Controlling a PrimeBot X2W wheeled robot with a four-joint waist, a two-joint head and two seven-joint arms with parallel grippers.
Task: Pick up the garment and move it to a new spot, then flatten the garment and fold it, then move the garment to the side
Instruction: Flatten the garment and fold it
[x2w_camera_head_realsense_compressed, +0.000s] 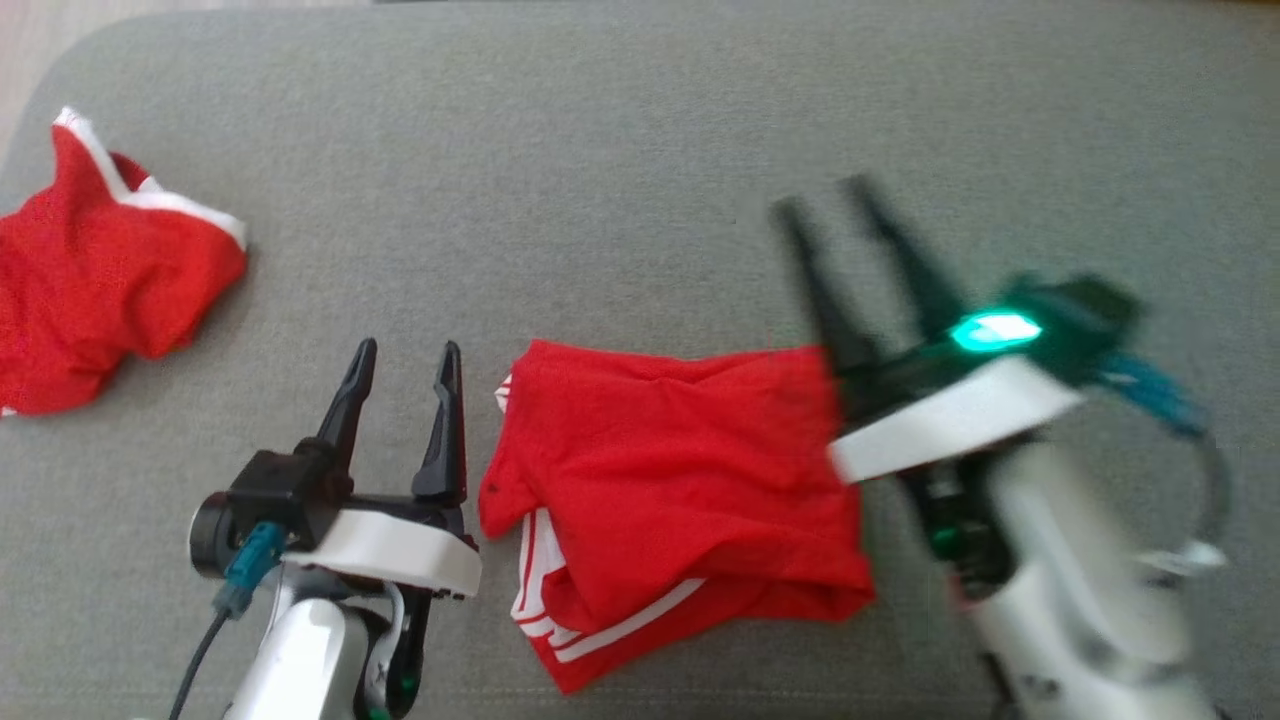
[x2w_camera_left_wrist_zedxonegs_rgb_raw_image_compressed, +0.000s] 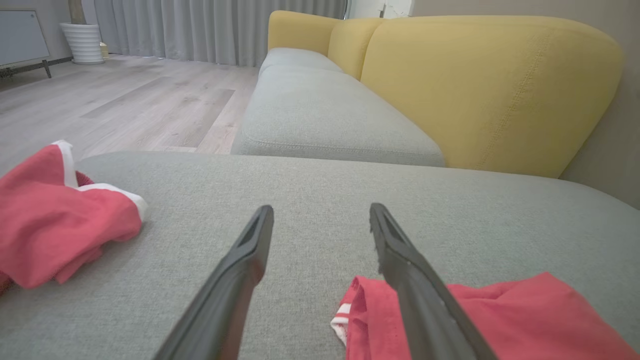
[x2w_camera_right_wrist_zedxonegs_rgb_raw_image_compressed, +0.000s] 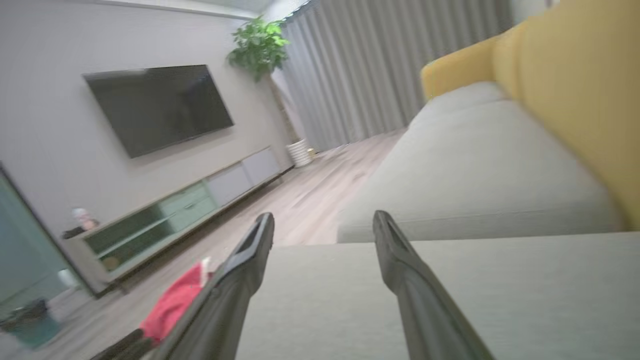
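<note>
"Lying folded by the front edge of the sofa cushion (x2w_camera_head_realsense_compressed: 600, 150), those red shorts (x2w_camera_head_realsense_compressed: 670, 480): limp?"

"Light, floppy. Both the left claw (x2w_camera_head_realsense_compressed: 410, 347) and right claw (x2w_camera_head_realsense_compressed: 825, 198) gape empty; I'd pinch all layers at a side hem."

Soft even daylight, faint shadows, right gripper (x2w_camera_head_realsense_compressed: 828, 208) motion-blurred, right wrist view smeared

Grey sofa cushion (x2w_camera_head_realsense_compressed: 640, 120) underneath, yellow backrest (x2w_camera_left_wrist_zedxonegs_rgb_raw_image_compressed: 490, 90) behind. Wooden floor (x2w_camera_left_wrist_zedxonegs_rgb_raw_image_compressed: 125, 100) beyond, grey curtains (x2w_camera_right_wrist_zedxonegs_rgb_raw_image_compressed: 360, 65), dark television (x2w_camera_right_wrist_zedxonegs_rgb_raw_image_compressed: 155, 107) on the wall, leafy plant (x2w_camera_right_wrist_zedxonegs_rgb_raw_image_compressed: 257, 45) in a white pot (x2w_camera_left_wrist_zedxonegs_rgb_raw_image_compressed: 82, 42). Low cabinet (x2w_camera_right_wrist_zedxonegs_rgb_raw_image_compressed: 190, 210) below the television, blurred, perhaps glass-fronted.
</note>
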